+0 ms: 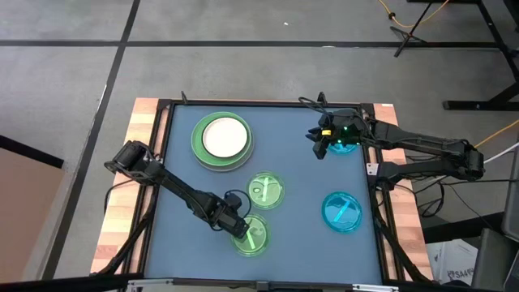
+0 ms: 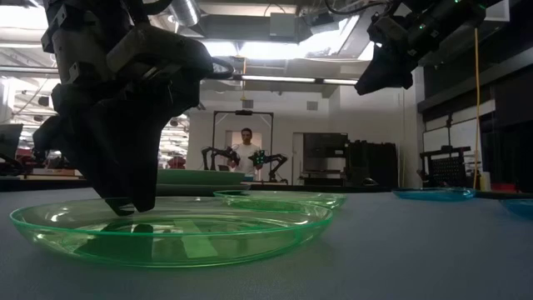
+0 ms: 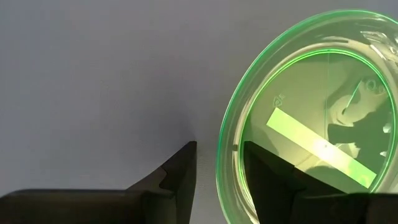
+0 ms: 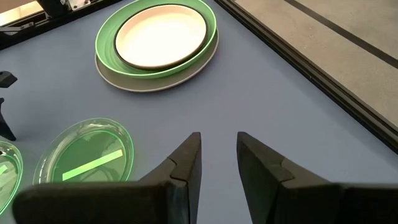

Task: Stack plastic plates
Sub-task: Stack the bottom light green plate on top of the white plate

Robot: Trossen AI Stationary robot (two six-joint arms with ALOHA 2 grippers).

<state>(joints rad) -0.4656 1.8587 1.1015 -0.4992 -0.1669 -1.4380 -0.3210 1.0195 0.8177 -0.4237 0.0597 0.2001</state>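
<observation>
A blue-grey table mat (image 1: 300, 203) with a dark frame carries all the plates; behind it the low view looks into a workshop where a person (image 2: 245, 150) stands far off. Nearest the front edge, the left gripper (image 1: 241, 230) is down at one small translucent green plate (image 1: 253, 235), its fingers slightly parted and straddling the rim, one finger (image 3: 180, 171) outside on the mat and the other inside the dish; the jaws have not visibly closed on the rim, so the plate is taken as not yet gripped. Risk, as judged here: the thin, slick rim may slip from so narrow a bite, or the plate may tilt and skid along the mat when the fingers close, nudging the second green plate (image 1: 266, 191) lying just beyond it. Farther right sits a small cyan plate (image 1: 341, 212). Toward the back left stands the built stack (image 1: 222, 139): a white plate on black, on light green, on grey. At the back right, the right gripper (image 1: 322, 146) hovers raised over the mat beside another cyan plate (image 1: 347, 144), fingers a little apart and holding nothing.
</observation>
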